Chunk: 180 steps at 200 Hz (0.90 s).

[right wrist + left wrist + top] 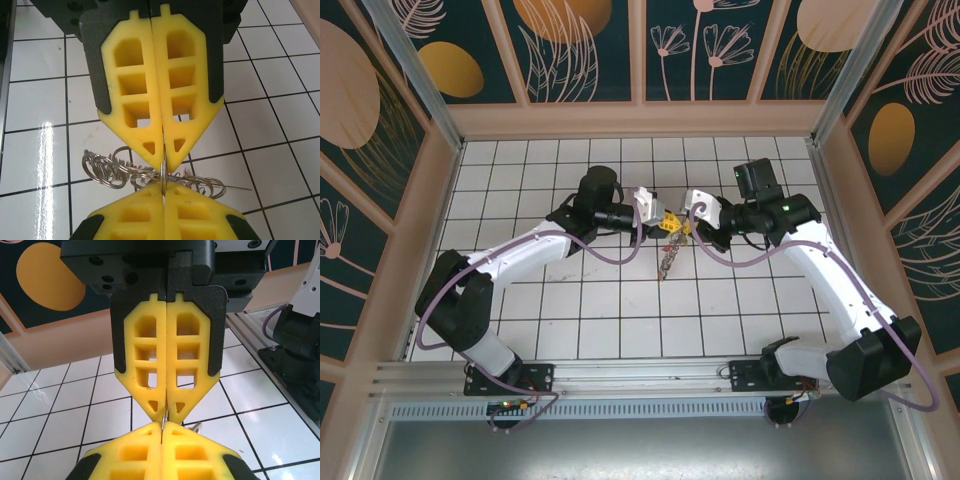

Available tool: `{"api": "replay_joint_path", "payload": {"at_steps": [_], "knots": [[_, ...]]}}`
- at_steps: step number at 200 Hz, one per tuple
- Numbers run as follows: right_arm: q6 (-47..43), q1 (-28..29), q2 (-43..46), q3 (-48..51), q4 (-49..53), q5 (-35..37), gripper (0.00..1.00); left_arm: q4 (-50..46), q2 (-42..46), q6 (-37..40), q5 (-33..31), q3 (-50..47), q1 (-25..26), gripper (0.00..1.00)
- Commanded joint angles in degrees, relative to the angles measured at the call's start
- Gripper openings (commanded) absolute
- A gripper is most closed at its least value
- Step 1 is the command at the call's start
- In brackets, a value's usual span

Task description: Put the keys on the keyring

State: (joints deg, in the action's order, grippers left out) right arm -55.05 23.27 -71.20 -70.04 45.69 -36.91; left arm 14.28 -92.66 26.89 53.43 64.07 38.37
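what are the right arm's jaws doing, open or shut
Shut. In the right wrist view the yellow fingers press together along their length, pinching a thin metal ring at the tips.

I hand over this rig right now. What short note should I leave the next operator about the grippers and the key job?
Left gripper: shut on the keyring, a thin metal ring.
Right gripper: shut on the same ring, tip to tip with the left, above the tiled table.
A silvery bunch of loops hangs below the ring.
Done: ring held up by both grippers.
Left: threading the keys; whether any is on yet, I cannot tell.
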Motion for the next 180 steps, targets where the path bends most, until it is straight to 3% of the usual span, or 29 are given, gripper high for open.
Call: {"api": "replay_joint_path", "payload": {"at_steps": [1, 66, 135, 180], "knots": [[1.6, 0.7, 1.5, -3.5, -2.8, -4.8, 0.00, -5.2, -0.2, 2.8, -3.1, -1.1, -0.4, 0.00], [4.2, 0.2, 4.5, -1.3, -9.5, -9.2, 0.00, 9.3, -2.4, -10.6, -0.9, -3.5, -0.3, 0.00], [3.2, -0.4, 5.3, -2.0, -7.9, -7.1, 0.00, 7.9, -2.4, -8.2, -1.7, -4.5, -0.4, 0.00], [3.1, -1.4, 6.5, -0.2, -9.5, -7.7, 0.00, 14.5, -2.9, -13.0, -0.1, -5.5, -0.3, 0.00]]}}
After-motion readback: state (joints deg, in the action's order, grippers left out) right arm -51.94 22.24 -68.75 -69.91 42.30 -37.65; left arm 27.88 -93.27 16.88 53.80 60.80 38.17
